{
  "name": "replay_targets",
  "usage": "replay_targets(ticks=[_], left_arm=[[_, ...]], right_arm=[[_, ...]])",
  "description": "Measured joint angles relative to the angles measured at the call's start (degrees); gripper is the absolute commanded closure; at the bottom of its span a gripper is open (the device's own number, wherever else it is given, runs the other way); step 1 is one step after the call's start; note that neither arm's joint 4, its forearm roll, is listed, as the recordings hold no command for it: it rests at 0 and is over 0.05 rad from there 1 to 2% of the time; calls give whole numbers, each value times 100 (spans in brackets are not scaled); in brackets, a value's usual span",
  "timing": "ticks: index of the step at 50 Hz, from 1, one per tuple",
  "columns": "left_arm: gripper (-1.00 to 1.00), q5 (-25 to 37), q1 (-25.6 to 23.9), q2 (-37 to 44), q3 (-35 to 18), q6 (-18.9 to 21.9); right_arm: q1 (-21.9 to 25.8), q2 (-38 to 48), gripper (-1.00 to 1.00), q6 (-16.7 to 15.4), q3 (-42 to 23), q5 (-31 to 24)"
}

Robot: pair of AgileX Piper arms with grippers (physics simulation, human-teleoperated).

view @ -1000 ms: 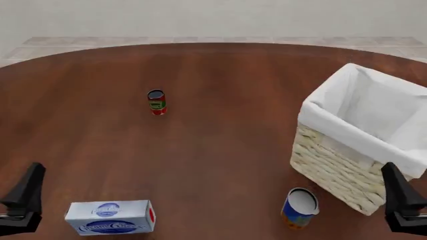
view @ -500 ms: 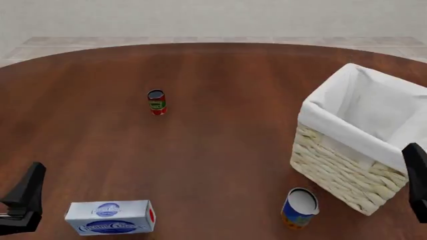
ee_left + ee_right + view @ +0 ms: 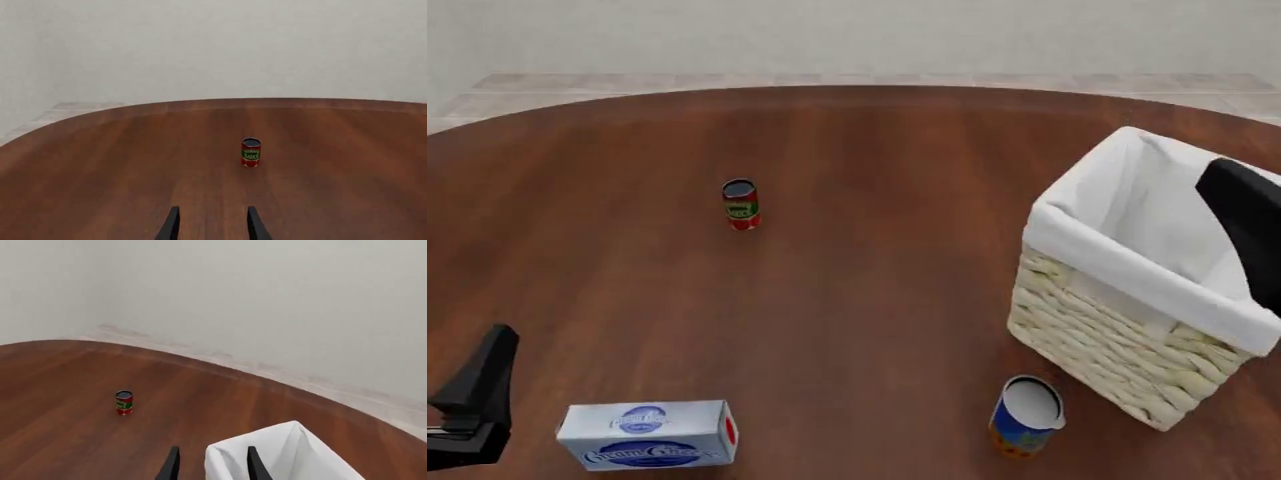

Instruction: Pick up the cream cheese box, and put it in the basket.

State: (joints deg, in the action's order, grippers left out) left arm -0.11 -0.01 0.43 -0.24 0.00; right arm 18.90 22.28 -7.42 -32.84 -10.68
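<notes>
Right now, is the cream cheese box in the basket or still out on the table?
Out. The cream cheese box lies flat on the table at its near left, far from the basket on the right, untouched.

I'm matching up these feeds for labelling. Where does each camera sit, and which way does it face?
Front: fixed above the arms' side, looking forward and down; shows box, basket, both arms.
Left wrist: behind the left pincer, facing the red can; fingertips show.
Right wrist: behind the right pincer, above the basket's liner; fingertips show.
All three share the red can.
</notes>
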Motion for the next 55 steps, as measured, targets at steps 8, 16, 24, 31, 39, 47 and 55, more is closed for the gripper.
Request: replay_targets(ticks=[8, 16, 24, 31, 39, 47, 55], left_arm=[[-100, 0, 0, 0, 0, 0], [-100, 0, 0, 0, 0, 0], [-100, 0, 0, 0, 0, 0], [-100, 0, 0, 0, 0, 0], [-100, 0, 0, 0, 0, 0], [-100, 0, 1, 0, 0, 0], [-100, 0, 0, 0, 0, 0]], right_arm=[[825, 1067, -100, -186, -804, -146], [1565, 1910, -100, -336, -1489, -371], [2180, 2725, -100, -534, -2189, -722], [2644, 3504, -100, -786, -2854, -1157], [2999, 4387, -100, -1110, -3349, -1589], [3235, 5036, -100, -1361, -3668, -1874], [3385, 5546, -100, -1538, -3849, -1967]])
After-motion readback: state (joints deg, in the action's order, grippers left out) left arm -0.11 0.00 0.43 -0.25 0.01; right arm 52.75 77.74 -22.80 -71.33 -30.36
